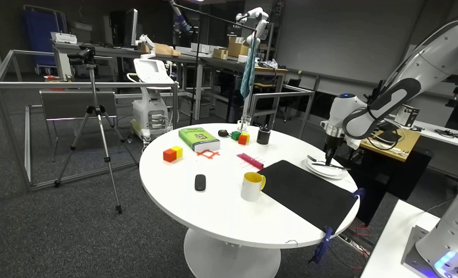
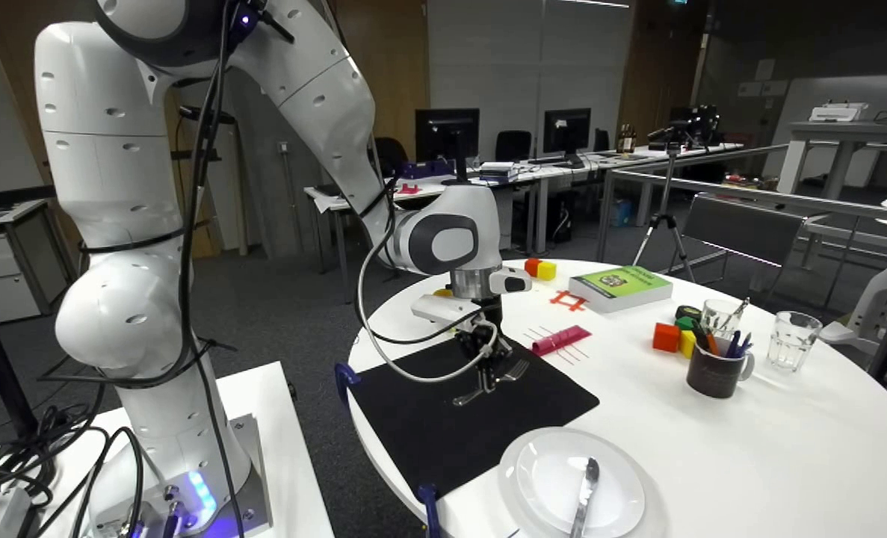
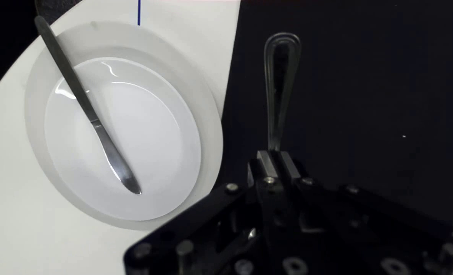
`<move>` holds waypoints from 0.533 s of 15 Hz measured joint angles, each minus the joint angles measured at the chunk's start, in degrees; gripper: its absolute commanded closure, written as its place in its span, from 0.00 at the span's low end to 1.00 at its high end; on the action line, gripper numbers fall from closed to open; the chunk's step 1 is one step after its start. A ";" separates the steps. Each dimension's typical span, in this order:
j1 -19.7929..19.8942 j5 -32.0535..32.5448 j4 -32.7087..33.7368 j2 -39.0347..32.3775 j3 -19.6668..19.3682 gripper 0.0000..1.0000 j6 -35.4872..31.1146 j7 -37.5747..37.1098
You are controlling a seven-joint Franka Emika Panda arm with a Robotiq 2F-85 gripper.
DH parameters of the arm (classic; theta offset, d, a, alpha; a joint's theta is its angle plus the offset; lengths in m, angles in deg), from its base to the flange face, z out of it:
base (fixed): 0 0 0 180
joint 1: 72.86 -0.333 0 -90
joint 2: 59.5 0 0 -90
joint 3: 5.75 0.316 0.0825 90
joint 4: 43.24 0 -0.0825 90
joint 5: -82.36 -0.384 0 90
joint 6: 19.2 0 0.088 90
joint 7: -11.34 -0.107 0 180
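Note:
My gripper [image 3: 275,160] is shut on a metal fork [image 3: 281,76], gripping it near its middle. In the wrist view the fork's handle points away from the fingers and its tines are hidden behind them. In an exterior view the gripper [image 2: 486,382] and the fork's tines [image 2: 516,370] show over the black mat [image 2: 428,418]; I cannot tell how far above it. Beside the mat, a small white plate [image 3: 153,133] sits on a larger white plate [image 3: 210,114]. A metal knife [image 3: 81,97] lies across the plates, its handle past their rim.
Blue clamps [image 1: 323,245] hold the mat at the table edge. A white mug with yellow inside [image 1: 250,189] stands beside the mat. A pink piece [image 2: 560,340], a green book [image 2: 622,284], colored cubes [image 2: 666,337], a dark pen mug [image 2: 714,373] and glasses [image 2: 793,340] stand farther off.

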 measured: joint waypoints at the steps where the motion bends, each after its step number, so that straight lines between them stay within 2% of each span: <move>1: -0.44 0.10 -0.25 0.00 0.30 0.98 -0.08 -0.89; 7: -1.74 -0.19 -1.42 0.02 2.56 0.98 -0.52 -4.27; 8: -2.00 -0.19 -1.76 0.02 2.82 0.94 -0.80 -4.63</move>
